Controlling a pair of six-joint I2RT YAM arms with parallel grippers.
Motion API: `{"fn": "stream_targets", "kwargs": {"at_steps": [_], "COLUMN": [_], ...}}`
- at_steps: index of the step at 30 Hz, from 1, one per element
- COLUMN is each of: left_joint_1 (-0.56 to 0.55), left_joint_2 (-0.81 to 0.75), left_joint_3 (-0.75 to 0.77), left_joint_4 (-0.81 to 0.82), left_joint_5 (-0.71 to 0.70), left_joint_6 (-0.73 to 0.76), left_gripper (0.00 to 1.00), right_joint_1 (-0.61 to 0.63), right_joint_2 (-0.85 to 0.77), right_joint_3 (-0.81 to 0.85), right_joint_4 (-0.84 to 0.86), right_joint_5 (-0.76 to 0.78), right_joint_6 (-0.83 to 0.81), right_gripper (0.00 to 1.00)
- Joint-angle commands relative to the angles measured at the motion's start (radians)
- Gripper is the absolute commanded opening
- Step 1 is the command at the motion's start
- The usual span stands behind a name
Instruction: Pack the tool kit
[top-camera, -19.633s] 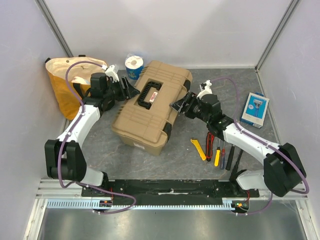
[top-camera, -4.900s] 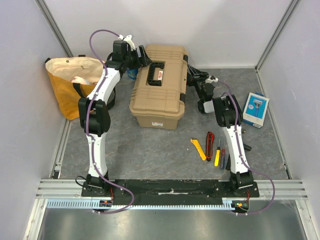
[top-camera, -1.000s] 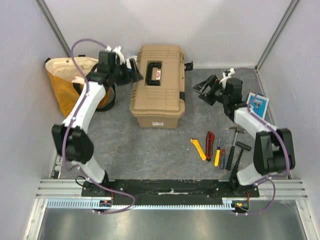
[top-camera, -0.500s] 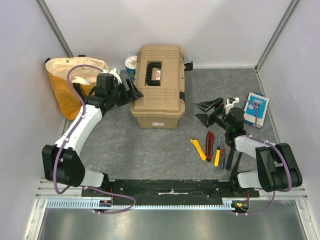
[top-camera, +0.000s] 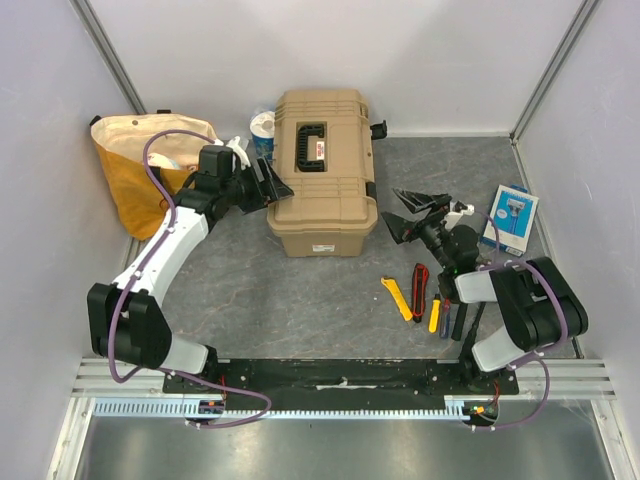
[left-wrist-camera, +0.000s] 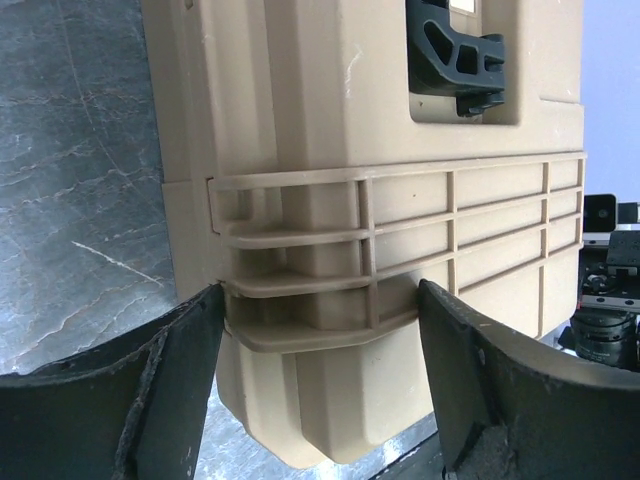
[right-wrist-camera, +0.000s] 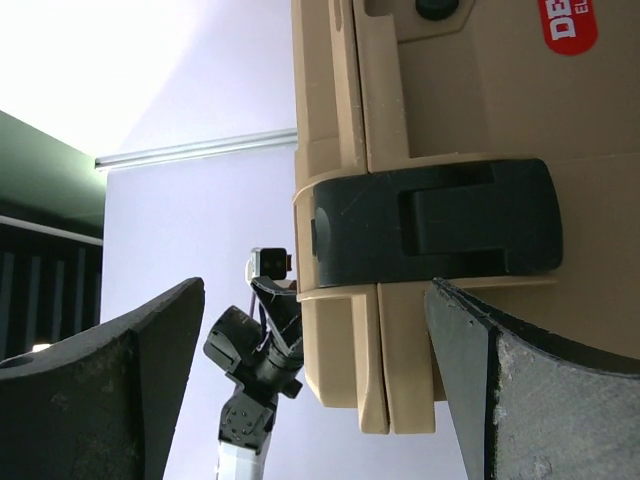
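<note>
Shows a grey marbled counter (top-camera: 290, 290) between pale lilac walls (top-camera: 430, 60). Has metal posts (top-camera: 110, 55) at both back corners, an aluminium rail (top-camera: 350, 406) nearest.

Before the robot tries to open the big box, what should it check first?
1. Lid: the box is shut, so nothing can go in yet. Not ok.
2. Side latch: the black latch lies flat across the seam, closed. Not ok.
3. Right gripper: open, with that latch framed between its fingers, apart from the box. Ok.
4. Left gripper: open, fingers on either side of the box's ribbed corner. Whether they touch it: cannot tell.
5. Tools: lying on the table, outside the box. Ok for now.
6. Any other latches: cannot tell.
</note>
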Motion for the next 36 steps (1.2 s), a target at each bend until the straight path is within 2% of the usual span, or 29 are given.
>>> {"fn": "stream_targets", "kwargs": {"at_steps": [1, 9, 18, 27, 33, 36], "left_joint_1": [-0.060, -0.072, -0.089, -0.090, -0.090, -0.089], "left_joint_2": [0.022, 0.025, 0.037, 0.008, -0.005, -0.003], "left_joint_3": [0.010, 0.013, 0.008, -0.010, -0.021, -0.020], "left_joint_4": [0.000, 0.004, 0.004, 0.001, -0.011, -0.013], "left_joint_5": [0.126, 0.141, 0.153, 0.120, 0.098, 0.095], "left_joint_6": [0.009, 0.018, 0.030, 0.030, 0.033, 0.030], "left_gripper": [0.75, 0.75, 0.75, 0.75, 0.75, 0.75], "right_joint_1": [0.001, -0.008, -0.008, -0.005, -0.005, -0.006], "right_joint_2": [-0.045, 0.007, 0.187, 0.242, 0.342, 0.312], "right_joint_3": [-0.034, -0.083, -0.051, 0.019, 0.056, 0.084], "right_joint_4": [0.017, 0.019, 0.247, 0.350, 0.499, 0.499], "right_joint_5": [0.073, 0.088, 0.034, 0.079, 0.079, 0.033], "right_joint_6": [0.019, 0.013, 0.079, 0.139, 0.183, 0.126], "right_gripper": [0.98, 0.98, 0.98, 0.98, 0.95, 0.93]}}
